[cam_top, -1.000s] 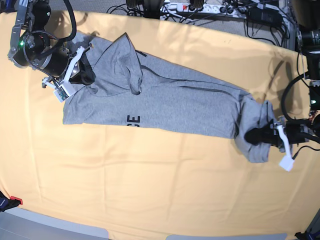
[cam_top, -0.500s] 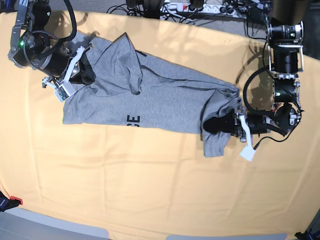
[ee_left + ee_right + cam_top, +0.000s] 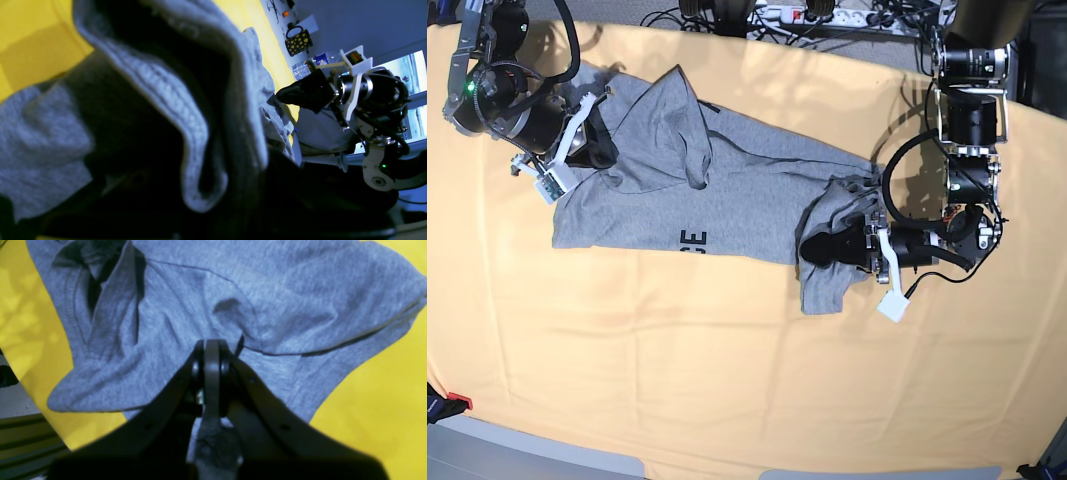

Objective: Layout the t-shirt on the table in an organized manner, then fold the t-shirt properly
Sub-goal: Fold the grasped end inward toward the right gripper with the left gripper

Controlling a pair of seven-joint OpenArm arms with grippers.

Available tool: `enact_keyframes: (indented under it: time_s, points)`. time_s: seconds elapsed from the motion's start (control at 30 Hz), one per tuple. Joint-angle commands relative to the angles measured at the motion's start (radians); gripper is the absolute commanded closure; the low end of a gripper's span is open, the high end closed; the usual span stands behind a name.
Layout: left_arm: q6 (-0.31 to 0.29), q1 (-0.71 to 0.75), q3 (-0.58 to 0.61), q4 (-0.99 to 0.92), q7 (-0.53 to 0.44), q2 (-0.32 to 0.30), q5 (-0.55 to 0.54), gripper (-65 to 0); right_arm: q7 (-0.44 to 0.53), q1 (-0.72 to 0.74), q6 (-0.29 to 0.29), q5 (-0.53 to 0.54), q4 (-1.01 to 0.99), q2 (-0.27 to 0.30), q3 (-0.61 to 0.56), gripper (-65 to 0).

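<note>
The fingers of the right gripper are being kept pinched tight on a fold of the grey t-shirt. This is being done near the far left corner of the counter, which is covered in yellow cloth. The fingers of the left gripper are being squeezed on the other end of the t-shirt, and that end is being held doubled back over the rest, toward the middle of the counter. In the left wrist view, grey cloth is being draped right across the lens. The t-shirt is being stretched in a long band across the far half of the counter. Some black letters are being shown on its near edge.
</note>
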Motion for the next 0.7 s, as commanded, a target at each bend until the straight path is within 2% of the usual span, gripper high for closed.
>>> enact_keyframes:
  time_s: [0.0,0.13,0.17,0.27,0.3,0.33,0.4,0.67]
  points:
    - [-0.005,-0.023,0.005,0.015,-0.014,-0.003,-0.032,0.0,0.019,0.006,0.005,0.014,0.017,0.01,0.006,0.0]
    - [0.011,-0.023,0.044,0.015,-0.014,-0.002,-0.032,0.0,0.019,0.006,0.005,0.014,0.017,0.01,0.006,0.0]
    - [0.026,-0.024,0.056,0.015,-0.014,-0.002,-0.032,-8.0,0.019,0.006,0.005,0.014,0.017,0.009,0.006,0.0]
    - [0.052,-0.024,0.093,0.015,-0.014,0.0,-0.032,-37.3,0.019,0.006,0.005,0.014,0.017,0.01,0.006,0.0]
    - [0.061,-0.024,0.104,0.015,-0.014,0.0,-0.032,-42.5,0.019,0.006,0.005,0.015,0.017,0.01,0.006,0.0]
    - [0.084,-0.026,0.114,0.015,-0.014,0.0,-0.032,-44.5,0.019,0.006,0.005,0.014,0.017,0.01,0.006,0.0]
    - [0.127,-0.041,0.12,0.015,-0.014,0.0,-0.032,-44.5,0.019,0.006,0.005,0.015,0.017,0.01,0.006,0.0]
    - [0.133,-0.132,0.102,0.016,-0.014,-0.006,-0.032,-44.5,0.019,0.006,0.005,0.018,0.017,0.01,0.006,0.0]
